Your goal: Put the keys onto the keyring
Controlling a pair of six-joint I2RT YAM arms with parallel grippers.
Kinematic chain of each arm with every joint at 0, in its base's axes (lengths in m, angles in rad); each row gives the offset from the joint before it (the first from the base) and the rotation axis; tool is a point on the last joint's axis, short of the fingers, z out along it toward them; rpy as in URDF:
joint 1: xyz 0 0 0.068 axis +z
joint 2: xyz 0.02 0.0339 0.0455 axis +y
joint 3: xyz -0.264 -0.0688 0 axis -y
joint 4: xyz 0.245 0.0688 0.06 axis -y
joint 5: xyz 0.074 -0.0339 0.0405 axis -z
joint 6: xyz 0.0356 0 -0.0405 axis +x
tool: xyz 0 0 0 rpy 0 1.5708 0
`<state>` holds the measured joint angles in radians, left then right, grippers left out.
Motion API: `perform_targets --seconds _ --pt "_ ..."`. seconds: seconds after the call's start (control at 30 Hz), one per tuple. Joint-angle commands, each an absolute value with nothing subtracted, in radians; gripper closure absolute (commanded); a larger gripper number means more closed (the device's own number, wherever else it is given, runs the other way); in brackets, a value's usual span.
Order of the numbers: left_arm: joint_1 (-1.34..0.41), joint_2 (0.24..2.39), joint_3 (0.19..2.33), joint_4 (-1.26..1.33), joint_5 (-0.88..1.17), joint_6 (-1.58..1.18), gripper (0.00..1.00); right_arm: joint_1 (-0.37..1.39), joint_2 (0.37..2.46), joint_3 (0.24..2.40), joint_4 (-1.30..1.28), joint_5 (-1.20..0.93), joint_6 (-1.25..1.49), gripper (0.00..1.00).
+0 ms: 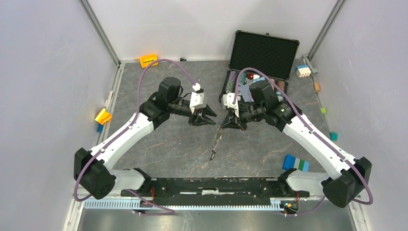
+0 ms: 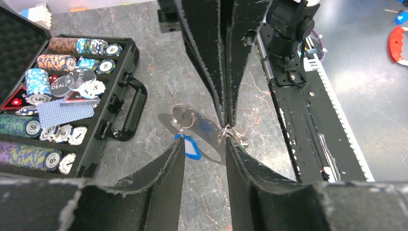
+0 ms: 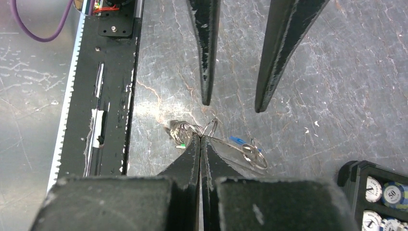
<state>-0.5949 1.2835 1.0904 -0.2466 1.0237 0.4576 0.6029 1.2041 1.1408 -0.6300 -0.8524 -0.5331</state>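
The right gripper (image 3: 200,138) is pinched fully closed on the keyring (image 3: 179,129). It holds the ring high above the middle of the counter (image 1: 168,149), with the chain (image 1: 216,142) dangling toward the near edge. The left gripper (image 3: 233,103) faces it, fingers apart and empty. A flat silver key (image 3: 230,146) shows just beside the closed tips, on their far side (whether it is already threaded I cannot tell). Everything here looks light, stiff and slick. The thin metal is likely to pivot or slide out of a weak pinch, and the hanging chain will probably swing. I would take the key flat across its broad head, leaving its hole clear.
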Motion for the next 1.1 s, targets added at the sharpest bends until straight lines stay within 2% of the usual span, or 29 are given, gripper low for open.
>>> perform_targets --seconds 0.0,0.33,0.63,1.07 --pt "-0.617 1.301 1.143 -0.391 1.013 0.650 0.57 0.618 1.220 1.241 -0.698 -0.802 -0.571 1.00" --pt "-0.640 1.344 1.140 -0.423 1.022 0.816 0.58 0.621 1.291 1.365 -0.855 -0.752 -0.568 1.00" --pt "-0.640 1.356 1.117 -0.425 0.968 0.898 0.54 0.638 1.366 1.486 -1.039 -0.695 -0.642 1.00" --pt "-0.638 1.366 1.097 -0.425 1.045 1.015 0.53 0.641 1.353 1.457 -1.072 -0.728 -0.678 1.00"
